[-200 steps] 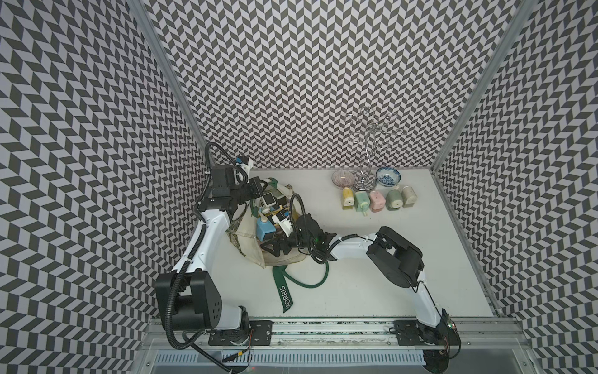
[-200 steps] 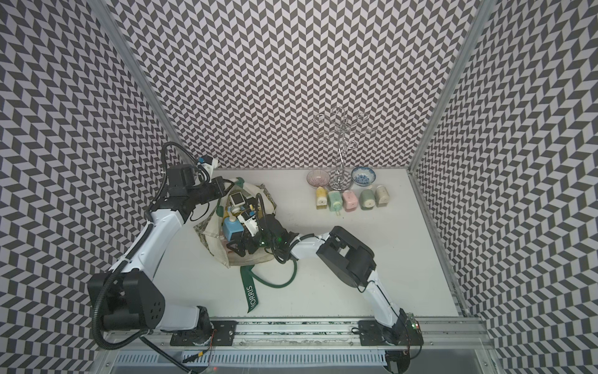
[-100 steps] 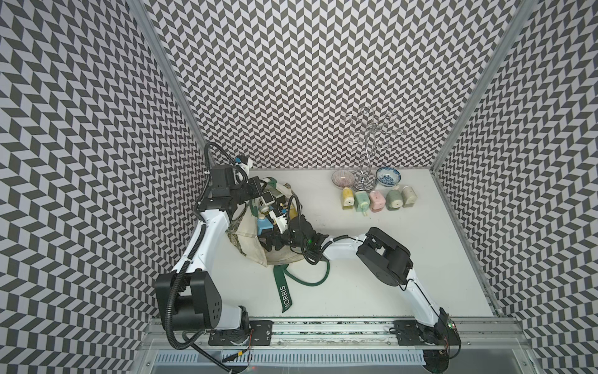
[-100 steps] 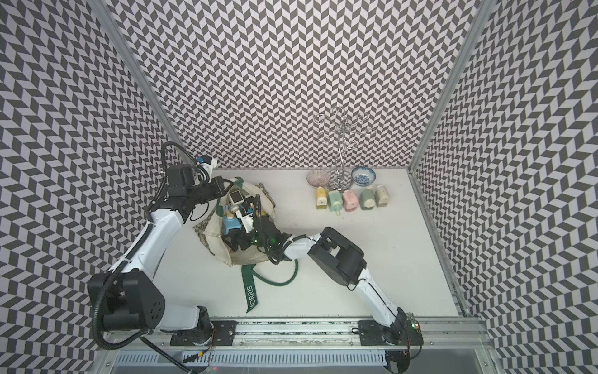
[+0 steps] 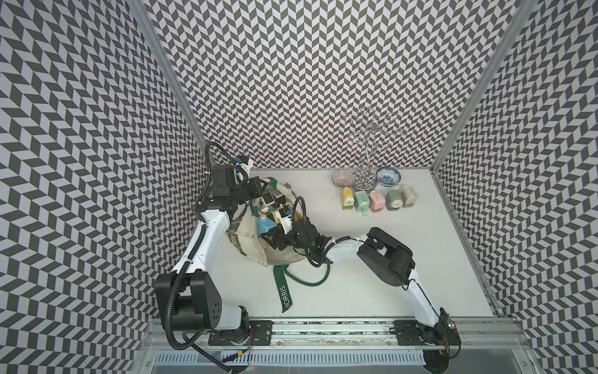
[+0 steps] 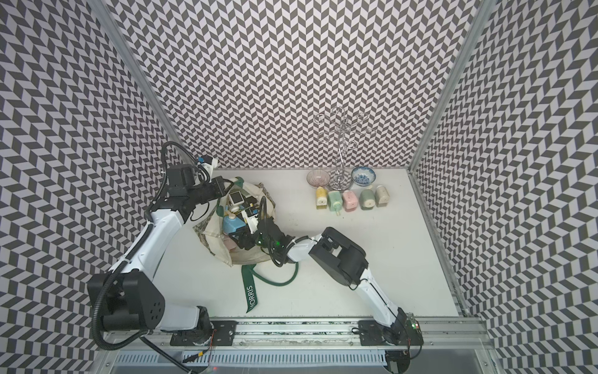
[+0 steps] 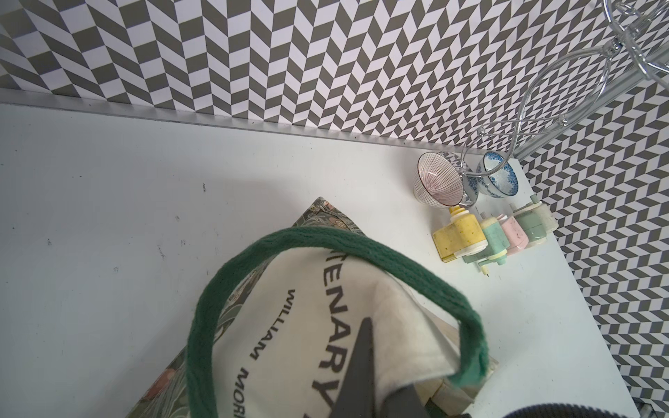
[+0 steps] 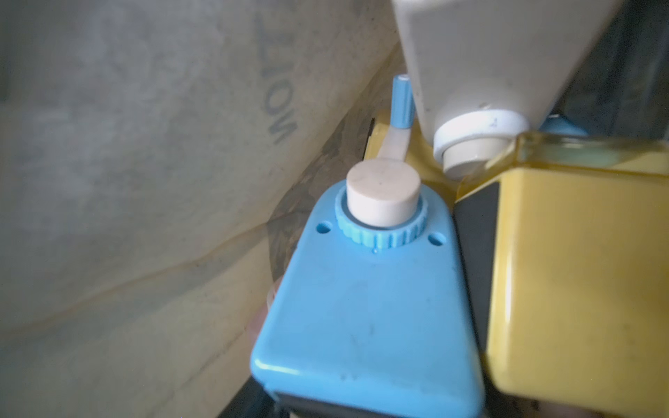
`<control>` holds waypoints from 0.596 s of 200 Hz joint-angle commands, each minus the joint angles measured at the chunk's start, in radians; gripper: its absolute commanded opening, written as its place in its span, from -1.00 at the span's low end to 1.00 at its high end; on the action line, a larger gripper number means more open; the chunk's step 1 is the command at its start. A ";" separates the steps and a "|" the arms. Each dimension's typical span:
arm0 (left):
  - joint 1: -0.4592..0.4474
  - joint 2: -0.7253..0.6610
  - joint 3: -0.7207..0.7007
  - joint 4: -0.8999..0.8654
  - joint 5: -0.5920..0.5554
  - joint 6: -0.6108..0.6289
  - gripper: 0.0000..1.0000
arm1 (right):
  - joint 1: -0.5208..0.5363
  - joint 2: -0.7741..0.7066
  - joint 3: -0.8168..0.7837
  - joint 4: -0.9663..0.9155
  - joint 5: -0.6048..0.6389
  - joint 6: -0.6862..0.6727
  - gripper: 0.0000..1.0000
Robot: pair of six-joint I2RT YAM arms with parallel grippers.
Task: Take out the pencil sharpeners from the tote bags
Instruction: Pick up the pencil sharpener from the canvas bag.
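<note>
My left gripper [image 7: 364, 336] is pinched shut on the rim of the cream canvas tote bag [image 5: 284, 257] with dark green straps. My right gripper [image 5: 274, 240] reaches inside the bag, up against a blocky blue plastic pencil sharpener [image 8: 362, 307]; I cannot tell whether it grips. Five pastel sharpeners [image 5: 377, 199] sit in a row on the white table [image 5: 356, 275], well apart from the bag.

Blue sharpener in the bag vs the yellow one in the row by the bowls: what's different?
Colour: the blue sharpener is sky blue with a cream knob; the yellow sharpener is pale yellow.
Place: the blue one sits inside the tote bag, packed among others; the yellow one is out on the table, ending a row of five.
Shared: blocky plastic bodies.
</note>
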 commanded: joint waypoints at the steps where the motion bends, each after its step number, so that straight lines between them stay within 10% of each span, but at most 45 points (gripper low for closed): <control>1: -0.005 -0.050 0.017 0.048 0.016 0.004 -1.00 | -0.028 -0.117 -0.086 0.082 -0.005 -0.040 0.06; 119: -0.001 -0.043 0.021 0.046 0.021 0.003 -1.00 | -0.127 -0.636 -0.192 -0.700 -0.107 -0.257 -0.10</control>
